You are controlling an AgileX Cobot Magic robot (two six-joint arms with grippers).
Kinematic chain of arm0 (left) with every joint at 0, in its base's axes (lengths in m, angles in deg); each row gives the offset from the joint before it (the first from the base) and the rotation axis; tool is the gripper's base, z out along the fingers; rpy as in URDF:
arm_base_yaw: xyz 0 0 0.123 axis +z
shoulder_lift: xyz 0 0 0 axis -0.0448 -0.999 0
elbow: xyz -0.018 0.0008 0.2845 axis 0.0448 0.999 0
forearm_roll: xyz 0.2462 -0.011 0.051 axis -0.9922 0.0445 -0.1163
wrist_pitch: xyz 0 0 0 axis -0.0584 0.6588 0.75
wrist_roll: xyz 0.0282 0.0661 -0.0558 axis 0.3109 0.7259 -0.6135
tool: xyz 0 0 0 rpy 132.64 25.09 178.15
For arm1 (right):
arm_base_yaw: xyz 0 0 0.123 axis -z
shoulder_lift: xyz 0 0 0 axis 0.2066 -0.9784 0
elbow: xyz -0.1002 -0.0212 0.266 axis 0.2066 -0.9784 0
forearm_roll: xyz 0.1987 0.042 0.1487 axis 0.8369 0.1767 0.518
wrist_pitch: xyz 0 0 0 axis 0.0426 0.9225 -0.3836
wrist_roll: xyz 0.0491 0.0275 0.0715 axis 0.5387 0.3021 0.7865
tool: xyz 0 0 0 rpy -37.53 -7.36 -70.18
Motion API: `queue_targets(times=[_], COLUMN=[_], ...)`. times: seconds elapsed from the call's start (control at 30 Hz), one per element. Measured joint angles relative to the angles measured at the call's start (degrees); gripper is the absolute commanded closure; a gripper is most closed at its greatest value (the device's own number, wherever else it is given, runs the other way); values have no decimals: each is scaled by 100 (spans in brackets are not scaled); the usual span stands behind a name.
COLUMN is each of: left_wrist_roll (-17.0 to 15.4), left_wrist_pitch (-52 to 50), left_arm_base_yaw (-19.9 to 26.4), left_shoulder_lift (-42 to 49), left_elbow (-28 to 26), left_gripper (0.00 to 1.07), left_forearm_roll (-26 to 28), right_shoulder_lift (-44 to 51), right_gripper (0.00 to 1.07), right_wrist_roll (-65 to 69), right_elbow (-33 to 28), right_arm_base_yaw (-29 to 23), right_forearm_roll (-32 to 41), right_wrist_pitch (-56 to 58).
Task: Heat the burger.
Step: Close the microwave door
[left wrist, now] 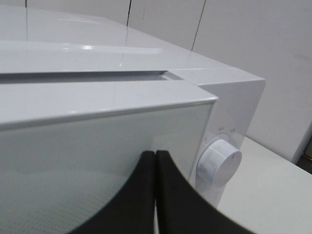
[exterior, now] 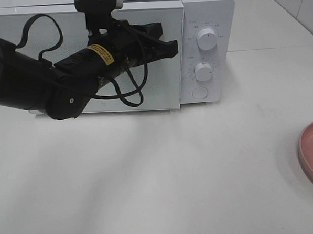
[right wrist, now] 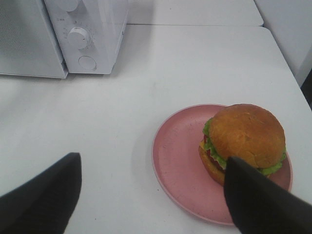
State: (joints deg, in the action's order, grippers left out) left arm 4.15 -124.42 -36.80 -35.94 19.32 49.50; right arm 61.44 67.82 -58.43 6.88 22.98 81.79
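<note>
Black left gripper [exterior: 168, 47] (closed) at microwave [exterior: 206, 20] door

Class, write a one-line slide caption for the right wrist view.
Open right gripper above a burger on a pink plate, white microwave beyond.

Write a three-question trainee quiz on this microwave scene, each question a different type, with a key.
1. True or false: the microwave door is shut.
2. The burger sits on: A) the table, B) the pink plate, C) the microwave.
3. Fill in: the left gripper has its jaws ____, while the right gripper has its jaws open.

Key: 1 false; 2 B; 3 closed.
</note>
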Motion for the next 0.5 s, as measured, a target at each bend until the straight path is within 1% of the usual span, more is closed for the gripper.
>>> queue_targets(times=[0.03,0.07,0.13,0.2,0.3,0.37,0.5], left_wrist_roll=[0,74,92,241,269,338,367], left_wrist_pitch=[0,97,138,401,418,521,584], left_arm_base_yaw=[0,-11,-17,-46,-57,0,6], left_shoulder_lift=[0,-74,-109,-258,-292,-367,-372], left_elbow=[0,-160,-223,-533,-584,-762,-785], left_gripper=[107,107,107,107,107,107,107], left_forearm_roll=[0,-46,-46,-97,-115,-46,-46], right_shoulder_lift=[0,0,0,0,0,0,0], right_gripper=[32,32,32,32,32,32,32], right_wrist_roll=[0,0,0,0,0,0,0], right_elbow=[0,0,0,0,0,0,0], right_arm_base_yaw=[0,0,0,0,0,0,0], right_forearm_roll=[0,0,0,0,0,0,0], right_wrist_pitch=[0,0,0,0,0,0,0])
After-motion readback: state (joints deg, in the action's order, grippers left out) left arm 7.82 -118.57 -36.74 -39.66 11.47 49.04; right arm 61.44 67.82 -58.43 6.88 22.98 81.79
